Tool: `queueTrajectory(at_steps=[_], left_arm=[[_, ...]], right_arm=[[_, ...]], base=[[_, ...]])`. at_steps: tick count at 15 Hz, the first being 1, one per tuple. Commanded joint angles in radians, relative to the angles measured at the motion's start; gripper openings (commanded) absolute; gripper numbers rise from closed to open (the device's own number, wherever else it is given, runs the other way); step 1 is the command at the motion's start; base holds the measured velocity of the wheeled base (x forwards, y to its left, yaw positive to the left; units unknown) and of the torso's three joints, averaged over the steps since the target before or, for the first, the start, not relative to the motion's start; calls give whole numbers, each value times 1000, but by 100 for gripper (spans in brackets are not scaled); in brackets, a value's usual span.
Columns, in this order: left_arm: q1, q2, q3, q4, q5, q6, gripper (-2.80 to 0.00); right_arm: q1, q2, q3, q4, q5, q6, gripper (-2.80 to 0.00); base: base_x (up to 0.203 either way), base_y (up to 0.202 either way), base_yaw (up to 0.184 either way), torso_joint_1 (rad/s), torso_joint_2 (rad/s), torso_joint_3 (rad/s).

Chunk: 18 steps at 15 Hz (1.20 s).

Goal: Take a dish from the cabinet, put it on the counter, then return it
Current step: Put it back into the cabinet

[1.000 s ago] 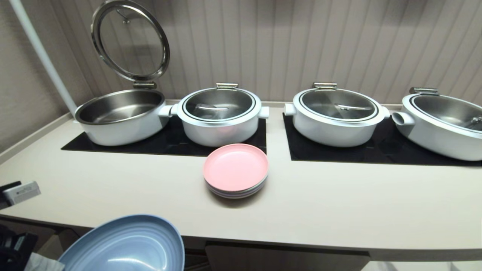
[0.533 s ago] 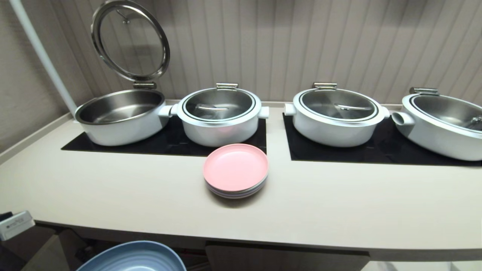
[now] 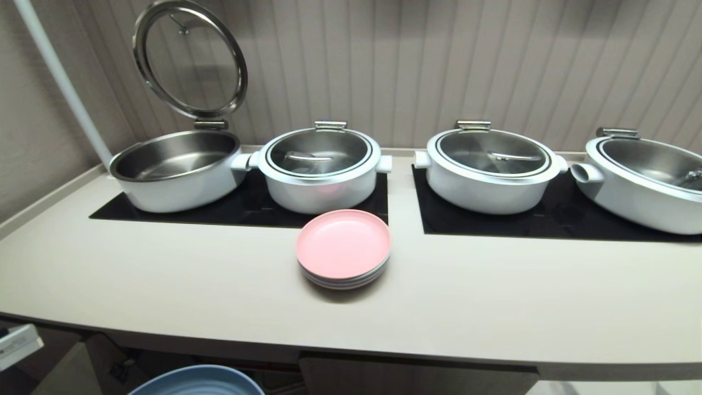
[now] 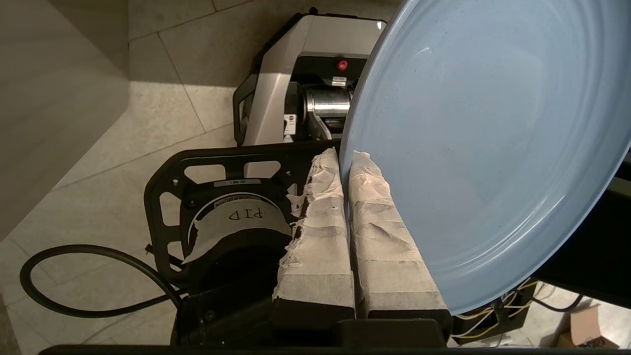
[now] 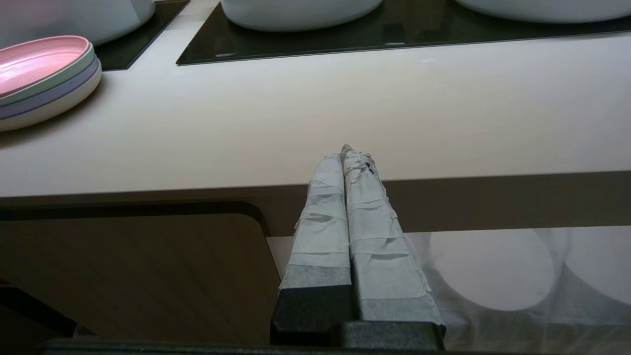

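The round, shallow, light-blue plastic dish (image 3: pixel 197 381) now shows in the head view only as a thin arc at the bottom edge, below the rounded front edge of the long cream-beige counter (image 3: pixel 493 307); a second ago far more of its ribbed bowl was in sight, nearly level with that front edge, so it has sunk steadily while the counter, the pots and the stack of pastel plates with a pink one on top (image 3: pixel 343 249) have kept their places. That suggests the return leg is under way: the dish is off the counter and heading down toward the low beige cabinet (image 3: pixel 417 378), whose top edge alone shows under the counter's overhang. The left gripper (image 4: pixel 345 165) pinches the dish's raised rim between its two paper-wrapped fingers (image 4: pixel 320 231), pressed tight with only the rim between them. Being round, the dish has no long axis; the wrist view shows its face lying roughly in line with the fingers, so it is held edge-on by them. The right gripper (image 5: pixel 347 150) sits parked before the counter's front edge, jaws pressed together and empty.
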Motion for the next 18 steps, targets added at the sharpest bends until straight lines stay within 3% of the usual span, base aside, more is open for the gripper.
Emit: queueTrajectory(at_steps=[1, 18], left_arm=[[0, -1, 0, 5, -1, 1, -280], [-42, 2, -9, 24, -1, 1, -280]], right_arm=[[0, 0, -1, 0, -1, 0, -280], [0, 0, -1, 0, -1, 0, -280]], base=[[0, 0, 0, 0, 0, 0], [0, 0, 0, 0, 0, 0]])
